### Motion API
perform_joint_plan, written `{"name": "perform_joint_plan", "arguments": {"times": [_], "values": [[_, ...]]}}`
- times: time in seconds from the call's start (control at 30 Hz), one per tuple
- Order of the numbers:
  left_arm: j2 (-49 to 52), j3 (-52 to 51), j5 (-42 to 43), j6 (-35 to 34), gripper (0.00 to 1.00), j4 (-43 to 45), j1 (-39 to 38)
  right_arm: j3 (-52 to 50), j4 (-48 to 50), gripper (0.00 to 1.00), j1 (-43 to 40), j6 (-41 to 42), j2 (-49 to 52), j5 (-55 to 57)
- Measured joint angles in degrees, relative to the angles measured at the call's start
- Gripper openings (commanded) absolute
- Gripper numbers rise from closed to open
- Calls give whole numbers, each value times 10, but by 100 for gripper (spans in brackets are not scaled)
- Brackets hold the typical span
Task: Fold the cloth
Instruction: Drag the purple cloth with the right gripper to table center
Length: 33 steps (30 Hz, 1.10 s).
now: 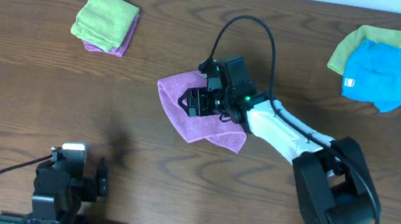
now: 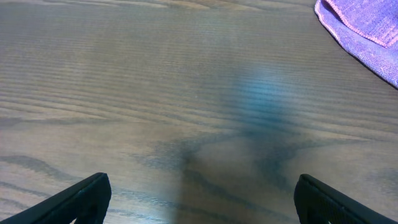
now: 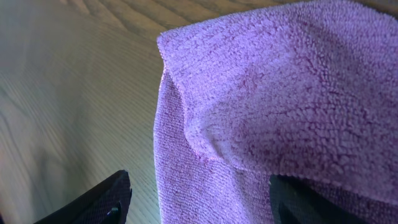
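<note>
The cloth [image 1: 206, 128] lies rumpled directly beneath the right gripper [image 1: 198, 104], one layer doubled over and humped between its wide-spread fingers [image 3: 106, 199], probably ready for pinching an edge. That arm stretches forward, wrist tipped down. The left gripper [image 2: 202, 186] sits low, jaws apart, the cloth ahead and rightward

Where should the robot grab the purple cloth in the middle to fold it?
Probably the left corner of the cloth, which sticks out bare beyond the right gripper. Come down from above and pinch its edge, since it lies flat on the table.
</note>
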Motion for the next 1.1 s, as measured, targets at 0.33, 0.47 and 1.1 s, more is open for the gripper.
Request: {"name": "perform_joint_plan", "arguments": {"times": [0.33,0.47,1.1], "values": [[0,0,0,0,95,0,0,0,50,68,6,21,37,-3],[0,0,0,0,95,0,0,0,69,66,8,26,37,1],[0,0,0,0,95,0,0,0,139,1,30,42,37,48]]}}
